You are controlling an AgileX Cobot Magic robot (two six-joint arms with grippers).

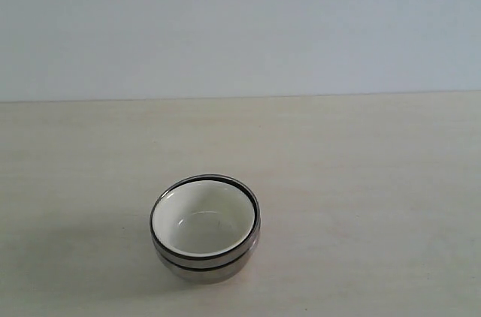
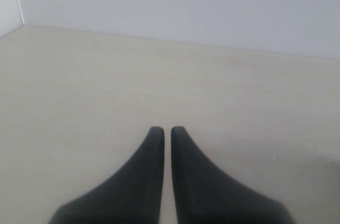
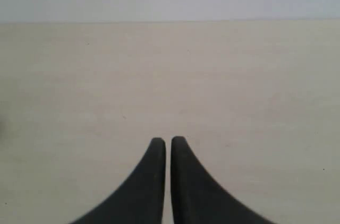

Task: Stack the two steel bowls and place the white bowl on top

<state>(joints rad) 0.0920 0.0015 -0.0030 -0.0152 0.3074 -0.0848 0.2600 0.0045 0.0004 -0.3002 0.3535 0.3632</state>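
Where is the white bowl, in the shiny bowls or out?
In. The white bowl sits upright, nested inside the steel bowls, whose rim rings it all round.

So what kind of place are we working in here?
Probably a bare lab test bench rather than a kitchen: pale wood-grain tabletop, blank wall behind it, and the white bowl nested in the steel bowls.

Table: pale, faintly grained table (image 1: pixel 376 182); fills the scene from left to right
Wall: plain blue-grey wall (image 1: pixel 240 24); meets the table's far edge in a straight line
Light: soft, even; a faint shadow lies near left
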